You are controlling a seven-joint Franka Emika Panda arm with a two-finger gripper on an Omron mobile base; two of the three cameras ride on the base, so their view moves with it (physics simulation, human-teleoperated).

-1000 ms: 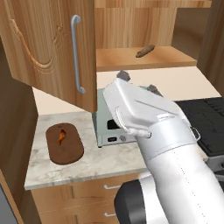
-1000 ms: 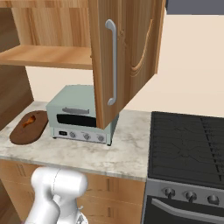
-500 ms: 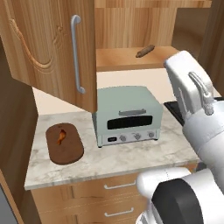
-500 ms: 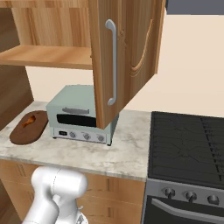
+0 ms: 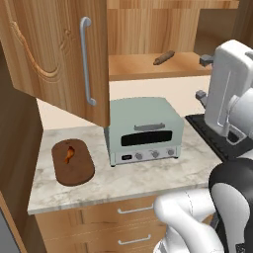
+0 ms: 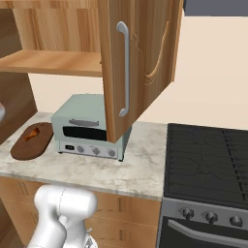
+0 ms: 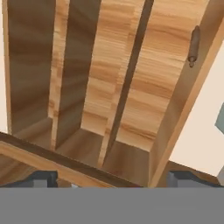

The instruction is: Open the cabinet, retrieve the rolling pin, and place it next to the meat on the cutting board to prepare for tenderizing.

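Note:
The cabinet (image 5: 59,54) hangs with both doors swung open; its other door (image 6: 140,58) juts out over the counter. The rolling pin (image 5: 164,58) lies on the lower shelf, toward its right end. In the hand view the rolling pin (image 7: 193,46) sits far off at the upper right, inside the cabinet (image 7: 109,87). My gripper (image 5: 203,77) is open and empty. It is raised to shelf height, right of the rolling pin, rolled on its side with one finger above the other. Down on the counter's left, the cutting board (image 5: 72,162) carries the meat (image 5: 69,154).
A pale green toaster oven (image 5: 143,129) stands on the marble counter under the shelf, right of the board. A black stove (image 6: 208,164) adjoins the counter on the right. Drawers (image 5: 133,210) with horizontal handles run below. The open doors overhang the counter at both sides.
The arm has swung away from in front of the toaster oven, rightward and up, so the hand now faces the open cabinet. The jaws stayed open.

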